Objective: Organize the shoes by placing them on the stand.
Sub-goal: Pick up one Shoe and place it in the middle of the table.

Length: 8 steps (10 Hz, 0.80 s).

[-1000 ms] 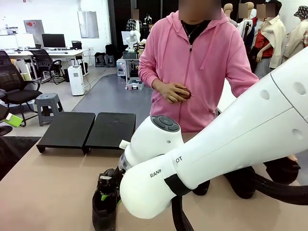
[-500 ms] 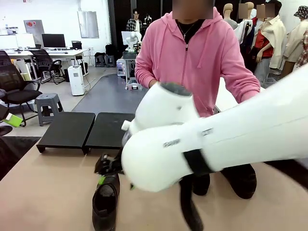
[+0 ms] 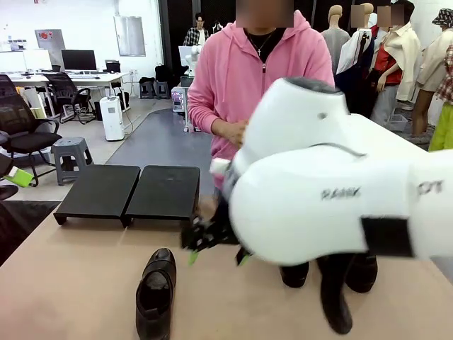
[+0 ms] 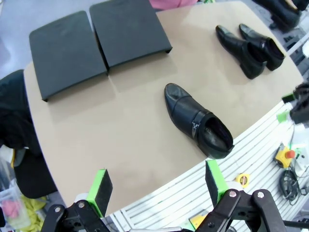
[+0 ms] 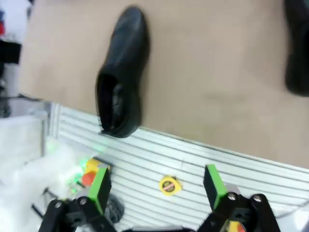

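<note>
On the tan surface (image 3: 78, 283), close to the robot's edge, one shoe (image 3: 157, 292) lies alone on its sole, toe toward the stand (image 3: 99, 190), well apart from it. The stand sits at the far left; nothing is on either platform. A pair of shoes (image 4: 240, 48) lies side by side off to the right. No shoe placed yet, so I judge the task to be at its start.

Risks:
- The lone shoe's heel is near the surface edge. A descent landing off-centre could nudge it over the edge.
- Glossy leather on a rounded upper. A pinch across the toe would likely slip, and the opening rim looks the safer hold.
- The sloped platform may let a shoe slide if it is set down crooked.
- The right arm is motion-blurred across the middle, near the person (image 3: 262, 85). Contact is possible if both reach in.

Right gripper (image 5: 155, 178): fingers (image 5: 100, 186) wide apart, empty, touching nothing; the lone shoe lies beyond them, not between them.
Left gripper (image 4: 158, 182): fingers (image 4: 101, 186) wide apart, empty, high above the surface.
</note>
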Motion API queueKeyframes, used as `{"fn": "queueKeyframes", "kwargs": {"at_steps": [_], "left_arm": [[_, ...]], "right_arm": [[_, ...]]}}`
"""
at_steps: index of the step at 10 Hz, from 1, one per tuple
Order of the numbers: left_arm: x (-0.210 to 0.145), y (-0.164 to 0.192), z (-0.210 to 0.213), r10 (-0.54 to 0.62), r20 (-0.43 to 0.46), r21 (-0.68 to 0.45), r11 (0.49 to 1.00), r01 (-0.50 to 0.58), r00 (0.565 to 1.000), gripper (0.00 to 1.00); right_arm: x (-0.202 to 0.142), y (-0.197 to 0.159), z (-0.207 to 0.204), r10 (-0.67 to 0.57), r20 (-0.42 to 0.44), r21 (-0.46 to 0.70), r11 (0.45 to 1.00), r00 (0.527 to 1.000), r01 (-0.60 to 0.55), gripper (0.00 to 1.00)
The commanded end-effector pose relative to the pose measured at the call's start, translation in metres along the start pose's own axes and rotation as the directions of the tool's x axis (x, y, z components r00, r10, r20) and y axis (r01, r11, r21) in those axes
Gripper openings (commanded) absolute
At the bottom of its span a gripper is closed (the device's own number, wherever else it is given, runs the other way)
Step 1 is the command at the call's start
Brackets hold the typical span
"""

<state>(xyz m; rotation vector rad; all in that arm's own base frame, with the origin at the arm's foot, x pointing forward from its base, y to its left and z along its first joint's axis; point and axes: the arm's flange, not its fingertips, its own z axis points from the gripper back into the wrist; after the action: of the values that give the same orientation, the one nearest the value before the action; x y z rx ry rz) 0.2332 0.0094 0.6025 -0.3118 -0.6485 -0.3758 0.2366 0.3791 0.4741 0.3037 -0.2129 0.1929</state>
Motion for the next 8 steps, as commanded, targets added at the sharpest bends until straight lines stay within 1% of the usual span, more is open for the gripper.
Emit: {"fn": "queueKeyframes", "kwargs": {"at_steps": [1,2,3,5,6,7,8], "left_arm": [[-0.001,0.000,0.000,-0.008,0.002,-0.016,1.000,0.008,1.000,1.00],[-0.001,0.000,0.000,-0.008,0.002,-0.016,1.000,0.008,1.000,1.00],[-0.001,0.000,0.000,-0.008,0.002,-0.016,1.000,0.008,1.000,1.00],[-0.001,0.000,0.000,-0.008,0.002,-0.016,1.000,0.008,1.000,1.00],[-0.001,0.000,0.000,-0.008,0.002,-0.016,1.000,0.008,1.000,1.00],[-0.001,0.000,0.000,-0.008,0.002,-0.016,1.000,0.008,1.000,1.00],[-0.001,0.000,0.000,-0.008,0.002,-0.016,1.000,0.008,1.000,1.00]], "right_arm": [[0.007,0.027,-0.011,0.111,0.029,-0.033,0.993,0.993,-0.110,1.00],[0.012,-0.002,0.010,0.046,0.030,-0.036,0.998,0.998,-0.045,1.00],[0.010,-0.037,0.035,-0.038,0.027,-0.034,0.999,0.999,0.039,1.00],[-0.007,-0.105,0.095,-0.120,-0.009,0.031,0.992,0.993,0.120,1.00],[-0.011,-0.151,0.137,-0.189,-0.018,0.052,0.981,0.982,0.189,1.00],[-0.015,-0.196,0.180,-0.244,-0.030,0.128,0.961,0.969,0.246,1.00],[-0.019,-0.244,0.216,-0.341,-0.015,0.152,0.928,0.940,0.340,1.00]]}}
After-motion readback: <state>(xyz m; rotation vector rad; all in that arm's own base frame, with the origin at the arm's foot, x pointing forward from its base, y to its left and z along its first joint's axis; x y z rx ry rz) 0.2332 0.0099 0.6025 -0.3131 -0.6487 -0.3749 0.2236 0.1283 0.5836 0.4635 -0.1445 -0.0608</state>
